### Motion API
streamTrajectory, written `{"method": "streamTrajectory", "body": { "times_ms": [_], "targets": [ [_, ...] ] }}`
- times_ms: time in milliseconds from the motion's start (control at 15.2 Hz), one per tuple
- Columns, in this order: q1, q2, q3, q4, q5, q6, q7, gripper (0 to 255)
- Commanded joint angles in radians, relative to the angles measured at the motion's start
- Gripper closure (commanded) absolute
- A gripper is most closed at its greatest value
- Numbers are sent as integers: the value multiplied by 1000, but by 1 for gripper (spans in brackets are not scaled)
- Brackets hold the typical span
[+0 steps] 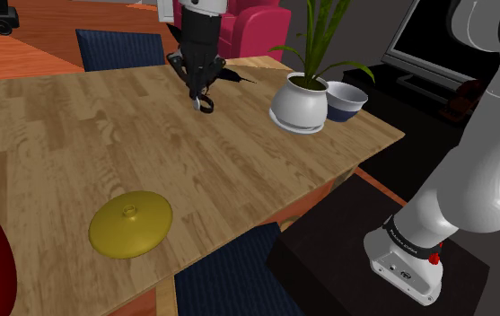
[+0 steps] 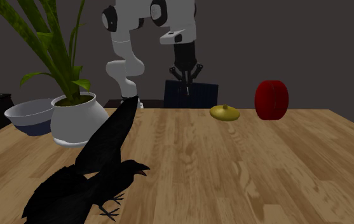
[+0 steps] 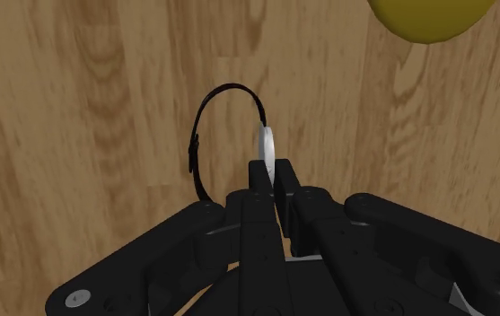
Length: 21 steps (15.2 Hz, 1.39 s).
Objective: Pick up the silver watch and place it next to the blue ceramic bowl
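The watch (image 3: 265, 144) has a silver face and a thin black strap loop, and my gripper (image 3: 271, 176) is shut on it at the face's edge. In the shoulder view the gripper (image 1: 201, 90) hangs over the table's far side with the watch (image 1: 206, 104) dangling below the fingertips. The second exterior view shows the gripper (image 2: 186, 86) held above the tabletop. The bowl (image 1: 346, 99), white inside and dark blue outside, sits at the table's far right corner in the shoulder view, behind a white plant pot (image 1: 300, 104). The same bowl (image 2: 30, 118) shows in the second exterior view.
A yellow domed lid (image 1: 131, 223) lies near the wooden table's (image 1: 77, 135) front edge. A red rounded object (image 2: 271, 100) stands beside it. A black crow figure (image 2: 93, 178) sits on the table past the gripper. The potted plant (image 2: 77, 121) stands between gripper and bowl.
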Motion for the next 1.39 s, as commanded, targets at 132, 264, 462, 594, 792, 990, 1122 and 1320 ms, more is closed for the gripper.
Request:
{"method": "streamTrajectory", "body": {
  "times_ms": [132, 264, 462, 594, 792, 990, 1122, 1320],
  "targets": [
    [-38, -82, -8, -78, 39, -1, -47, 255],
    [-70, -158, -21, -167, 74, 16, -96, 255],
    [-107, -264, -49, -286, 121, 30, -172, 255],
    [-126, -330, -73, -357, 147, 34, -223, 255],
    [-150, -422, -113, -452, 176, 33, -298, 255],
    [-170, -506, -158, -536, 193, 25, -371, 255],
    [-182, -557, -190, -586, 198, 18, -419, 255],
    [-202, -629, -239, -652, 197, 4, -488, 255]
  ]
}}
